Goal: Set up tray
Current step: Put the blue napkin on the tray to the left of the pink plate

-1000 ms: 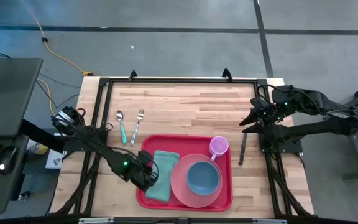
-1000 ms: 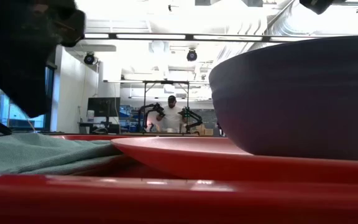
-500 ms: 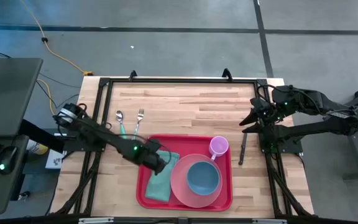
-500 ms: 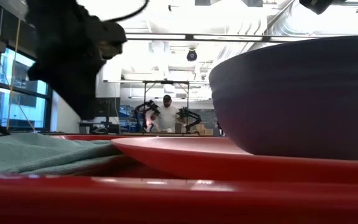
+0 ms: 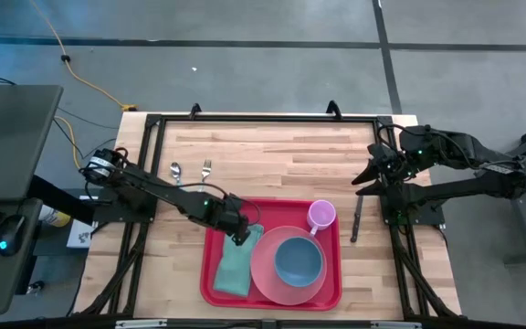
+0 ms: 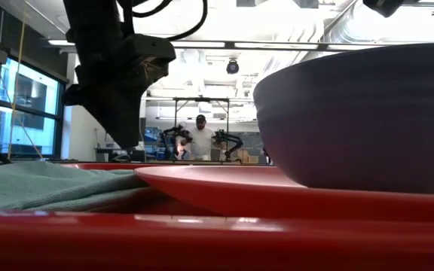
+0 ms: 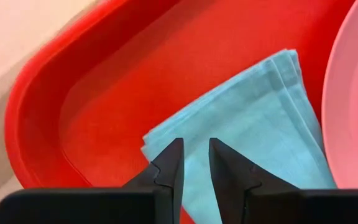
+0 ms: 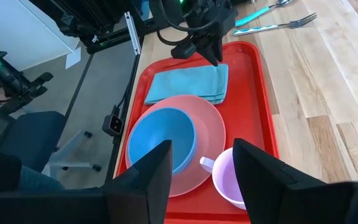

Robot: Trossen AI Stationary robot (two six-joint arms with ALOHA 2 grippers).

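The red tray (image 5: 277,208) lies on the wooden table, near its front edge. On it are a folded teal napkin (image 5: 231,270) at the left, a pink plate (image 5: 261,272) bearing a blue bowl (image 5: 298,260), and a pink cup (image 5: 321,215). My left gripper (image 5: 241,239) points steeply down over the napkin's far end (image 7: 166,134), its fingers a narrow gap apart with nothing between them. My right gripper (image 5: 365,175) waits open, raised at the table's right edge. My left gripper stands over the napkin's far end from above. I cannot tell whether its fingertips (image 7: 174,149) touch the cloth. The napkin lies flat on the tray floor.
A spoon (image 5: 177,181) and a fork (image 5: 203,179) lie on the bare wood just beyond the tray's far left corner. A dark slim thing (image 5: 356,219) lies right of the tray. The table's far half is bare wood. A person (image 6: 200,139) stands far back in the room.
My left gripper has swung from the tray's left side toward the far edge and the right, along the napkin, and now stands over the napkin's far end. My right arm has kept still.
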